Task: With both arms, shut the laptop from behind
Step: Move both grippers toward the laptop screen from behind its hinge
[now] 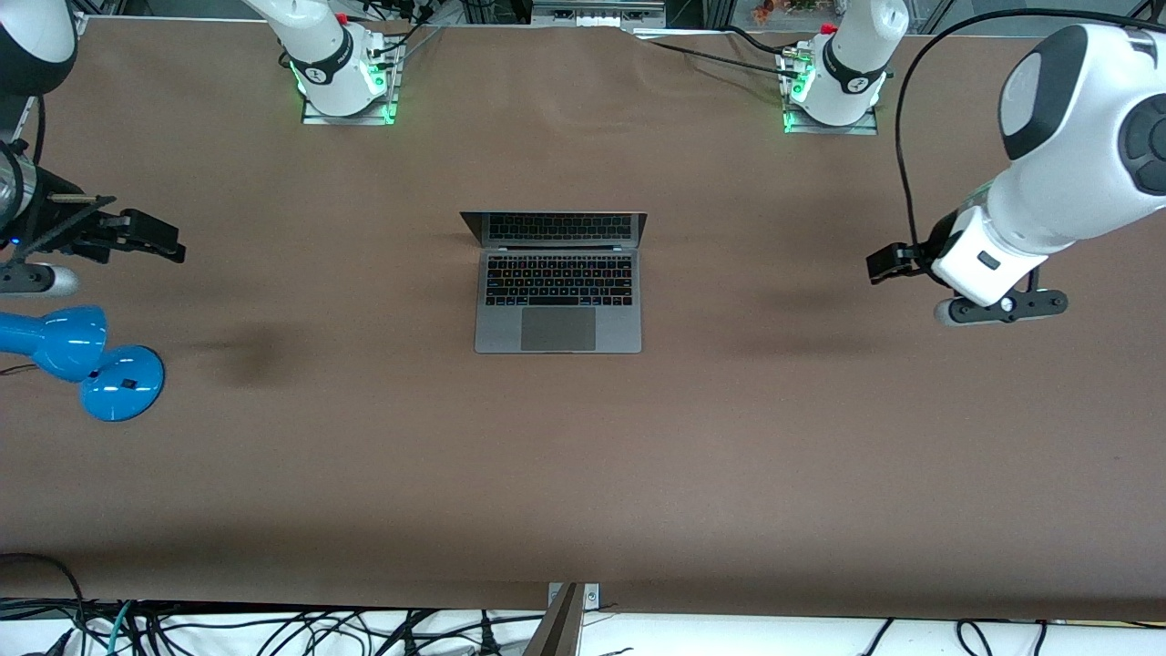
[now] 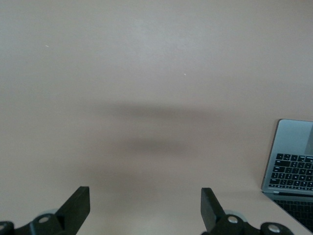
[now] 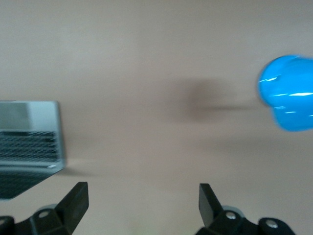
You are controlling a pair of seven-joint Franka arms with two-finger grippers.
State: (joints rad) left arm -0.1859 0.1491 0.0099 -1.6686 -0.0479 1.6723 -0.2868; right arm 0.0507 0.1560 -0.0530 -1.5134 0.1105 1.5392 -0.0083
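The space-grey laptop (image 1: 557, 290) lies open in the middle of the brown table (image 1: 583, 474), its screen (image 1: 554, 228) upright on the side toward the arm bases. It also shows in the left wrist view (image 2: 292, 164) and in the right wrist view (image 3: 30, 139). My left gripper (image 1: 885, 264) hangs over bare table toward the left arm's end, well apart from the laptop. It is open and empty (image 2: 145, 196). My right gripper (image 1: 159, 237) hangs over the table toward the right arm's end, also well apart from the laptop. It is open and empty (image 3: 143, 193).
A blue desk lamp (image 1: 86, 357) stands on the table at the right arm's end, nearer the front camera than my right gripper; it also shows in the right wrist view (image 3: 288, 93). Cables (image 1: 273, 629) lie along the table's front edge.
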